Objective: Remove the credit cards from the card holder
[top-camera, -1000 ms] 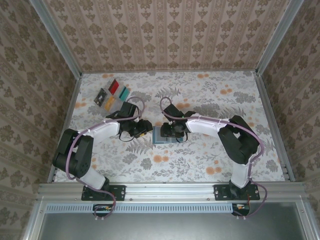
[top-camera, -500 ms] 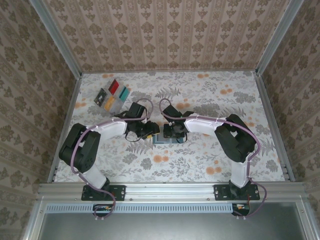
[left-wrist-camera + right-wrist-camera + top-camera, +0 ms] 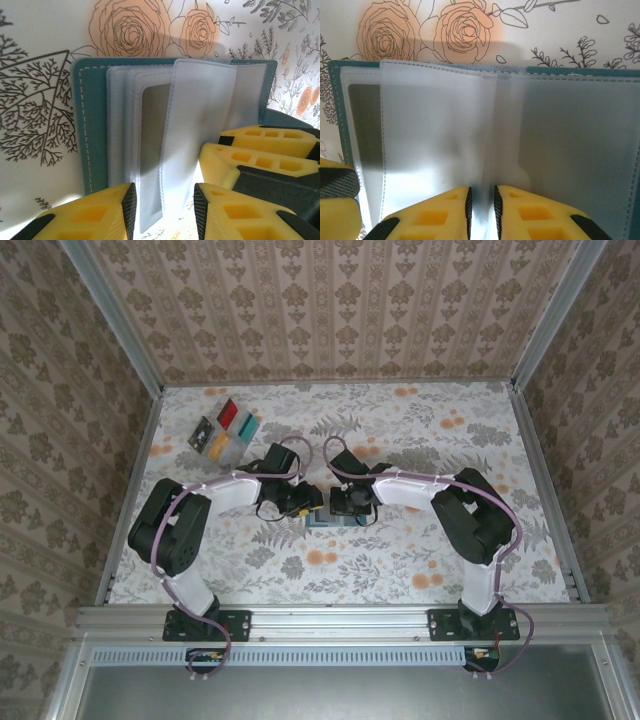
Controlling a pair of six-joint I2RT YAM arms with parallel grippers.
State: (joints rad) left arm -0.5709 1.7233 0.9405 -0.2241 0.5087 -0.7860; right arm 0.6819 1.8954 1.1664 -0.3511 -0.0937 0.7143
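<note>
Lying open on the worktop (image 3: 420,440), the card holder (image 3: 322,522) had one clear sleeve (image 3: 435,140) between the closing fingers of the right pincer (image 3: 481,200); the left pincer (image 3: 162,200) stood spread astride a sleeve. The credit cards (image 3: 225,428) lay far left.

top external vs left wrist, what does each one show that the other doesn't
Top external: loose credit cards lying at the far left of the table, and both arms bent in toward the middle. Left wrist: clear sleeves fanned up, white stitching along a teal edge, and the left gripper with its jaws apart astride one sleeve. Shared: the open card holder lying on the floral table.
</note>
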